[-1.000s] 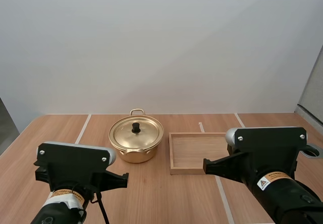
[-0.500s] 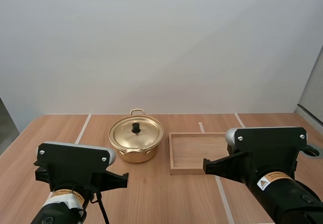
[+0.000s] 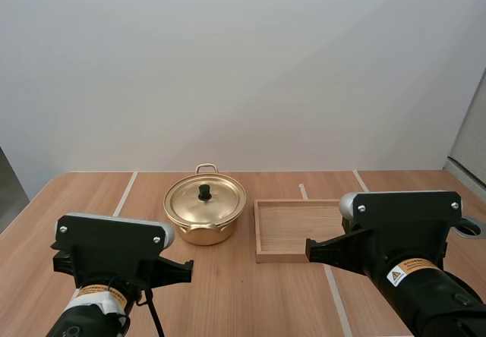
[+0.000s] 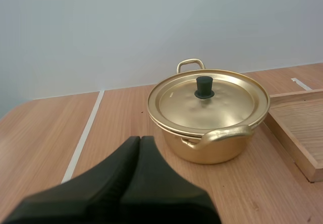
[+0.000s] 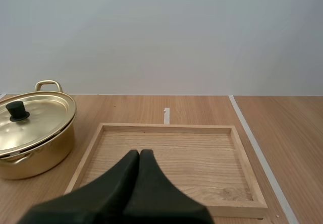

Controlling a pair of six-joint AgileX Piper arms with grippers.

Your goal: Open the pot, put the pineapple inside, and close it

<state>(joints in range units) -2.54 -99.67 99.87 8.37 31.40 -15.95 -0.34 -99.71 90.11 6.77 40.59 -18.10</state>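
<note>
A gold pot [image 3: 204, 214] stands on the wooden table with its lid [image 4: 208, 101] on, a black knob [image 3: 204, 192] at the lid's centre. To its right lies a shallow wooden tray [image 3: 292, 228] with nothing in it. My left gripper [image 4: 140, 143] is shut, its fingers together as one dark wedge, short of the pot's near side. My right gripper [image 5: 139, 156] is shut too, hanging over the tray's [image 5: 166, 158] near edge, with the pot [image 5: 31, 135] off beside the tray.
White tape lines [image 3: 124, 194] run across the wooden table [image 3: 250, 299]. A grey ring fitting [image 3: 469, 227] sits at the table's right edge. Both arm housings fill the near foreground of the high view.
</note>
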